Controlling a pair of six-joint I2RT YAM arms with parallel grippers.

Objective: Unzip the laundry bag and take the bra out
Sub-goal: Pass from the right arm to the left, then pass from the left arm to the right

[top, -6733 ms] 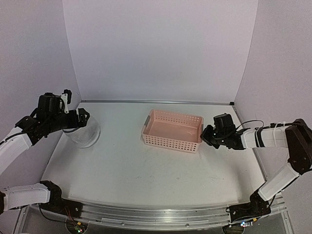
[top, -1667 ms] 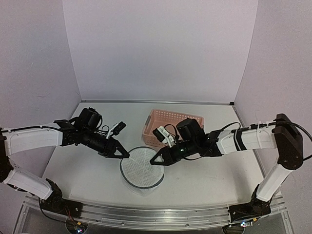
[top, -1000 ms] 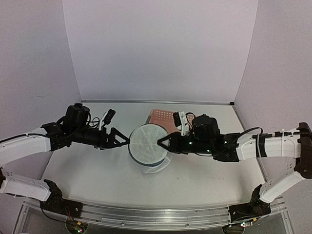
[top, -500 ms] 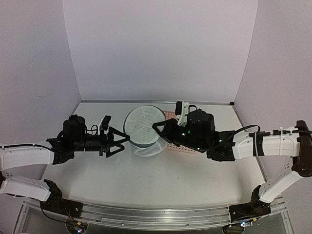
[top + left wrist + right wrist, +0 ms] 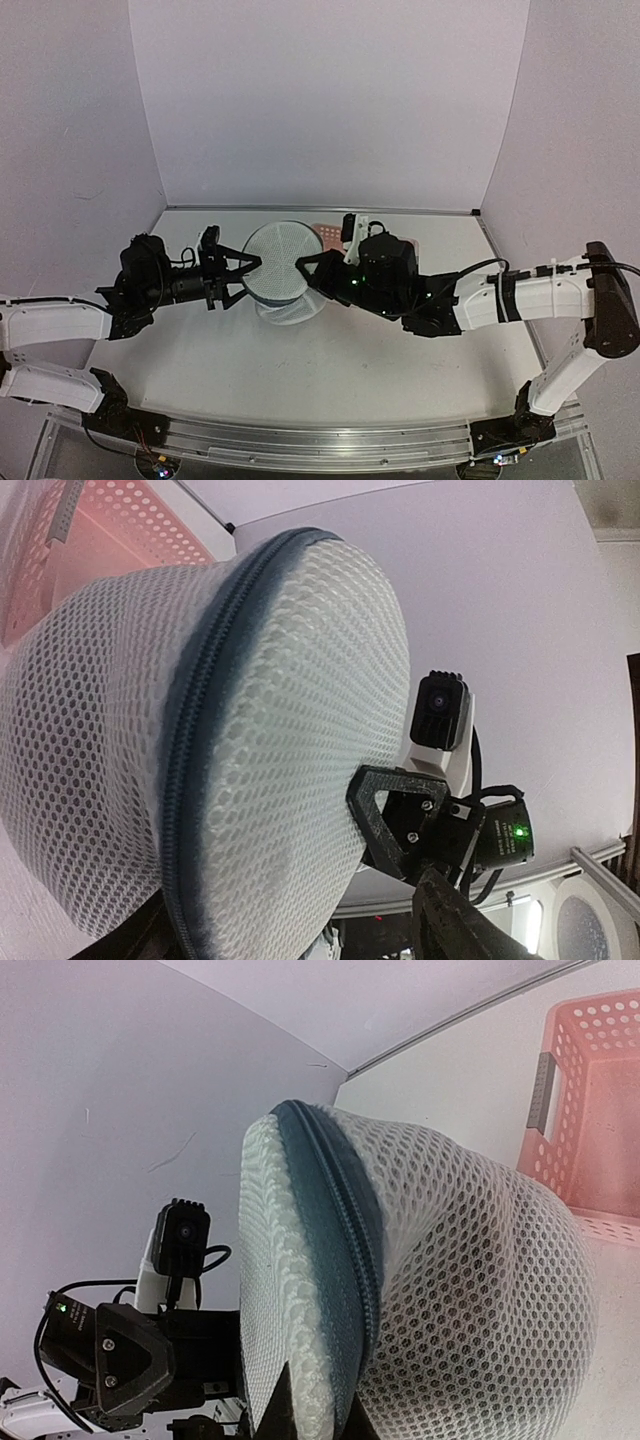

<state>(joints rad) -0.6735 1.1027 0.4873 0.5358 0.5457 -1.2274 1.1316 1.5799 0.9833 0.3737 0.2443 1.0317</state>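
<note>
While the right hand (image 5: 306, 268) pinches shut on the right rim of the laundry bag (image 5: 275, 272), tilted on edge at mid-bench, the left hand (image 5: 240, 274) gapes at the left rim, contact unclear; open bench (image 5: 300, 370) in front, pink basket (image 5: 328, 232) mostly hidden behind, bra not discernible through the mesh

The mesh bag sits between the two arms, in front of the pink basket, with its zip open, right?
No. The laundry bag does sit there, in front of the pink basket, but its zip is closed along the stretch that both wrist views show.
</note>
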